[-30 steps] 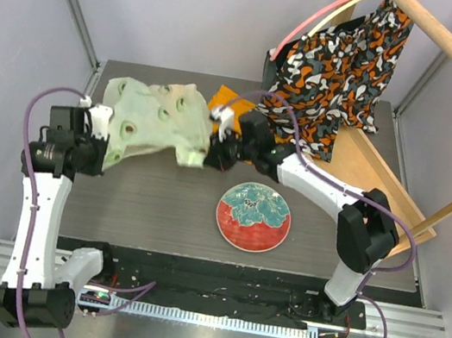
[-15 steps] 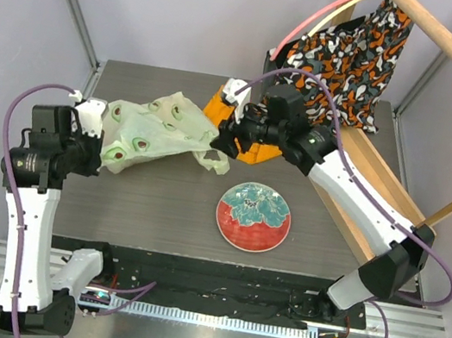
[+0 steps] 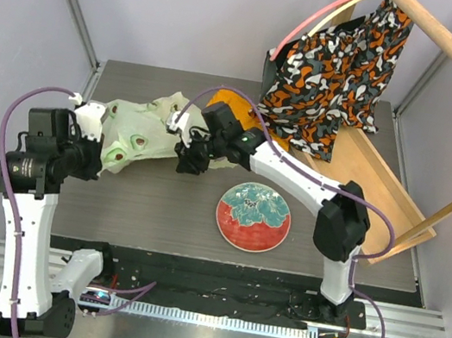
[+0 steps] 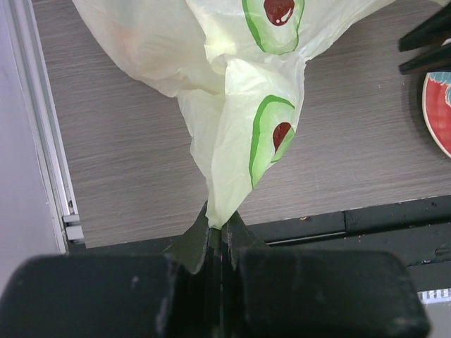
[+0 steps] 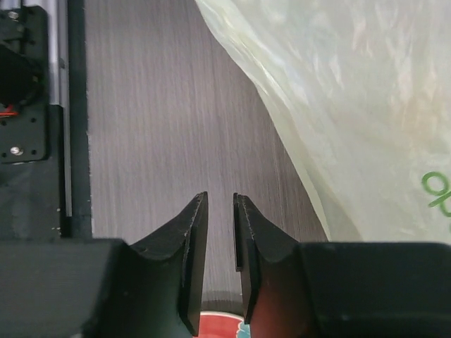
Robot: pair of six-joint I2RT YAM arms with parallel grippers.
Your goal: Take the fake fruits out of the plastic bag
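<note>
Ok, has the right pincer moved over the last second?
Yes. Measured against the red plate, the right pincer has gone left and a little toward the near side, so it now sits farther left of the plate's rim.

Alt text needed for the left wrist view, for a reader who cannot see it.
The left tool is shut on a pinched fold of a pale-green plastic bag printed with avocado halves. The bag fans out beyond it over a grey wood-grain table, with the edge of a red plate at the right.
</note>
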